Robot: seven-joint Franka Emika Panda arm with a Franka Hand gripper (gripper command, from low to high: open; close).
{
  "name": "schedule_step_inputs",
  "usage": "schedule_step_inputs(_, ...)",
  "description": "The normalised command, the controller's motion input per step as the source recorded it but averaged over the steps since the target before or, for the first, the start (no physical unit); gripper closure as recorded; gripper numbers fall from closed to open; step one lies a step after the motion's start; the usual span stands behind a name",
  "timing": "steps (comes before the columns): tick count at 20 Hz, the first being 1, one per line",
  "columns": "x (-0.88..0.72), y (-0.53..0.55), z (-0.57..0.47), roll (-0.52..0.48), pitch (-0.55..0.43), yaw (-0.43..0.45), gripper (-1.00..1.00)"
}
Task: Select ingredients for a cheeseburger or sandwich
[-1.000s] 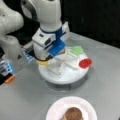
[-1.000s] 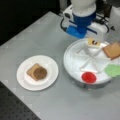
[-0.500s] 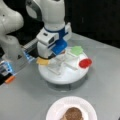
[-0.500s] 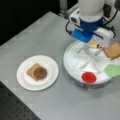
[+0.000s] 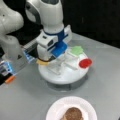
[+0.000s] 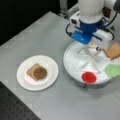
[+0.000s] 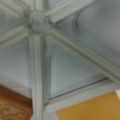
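Gripper (image 6: 88, 47) hangs low over the divided white tray (image 6: 75, 62), nearer its hub than 1 second ago; whether its jaws are parted or closed cannot be told. Cheese (image 7: 90, 110) and toast (image 6: 112, 50) lie at the tray's rim beside it, with leaf (image 6: 113, 70) and red disc (image 6: 89, 77). Unmoved on the plate (image 6: 25, 80): patty (image 6: 40, 73) on toast.

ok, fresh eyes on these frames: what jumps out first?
The white arm dominates, its gripper lowered over the divided white tray at a front view's right. On the tray sit a red disc, a green leaf piece and a toast square. At that view's left, a white plate holds toast topped with the brown patty.
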Motion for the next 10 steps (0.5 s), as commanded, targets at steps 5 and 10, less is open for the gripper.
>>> schedule_step_inputs(5,-0.17,0.2,-0.14,0.071,-0.21,-0.071,-1.0)
schedule_step_inputs(10,-0.15,0.19,-0.13,0.071,-0.197,-0.093,-1.0)
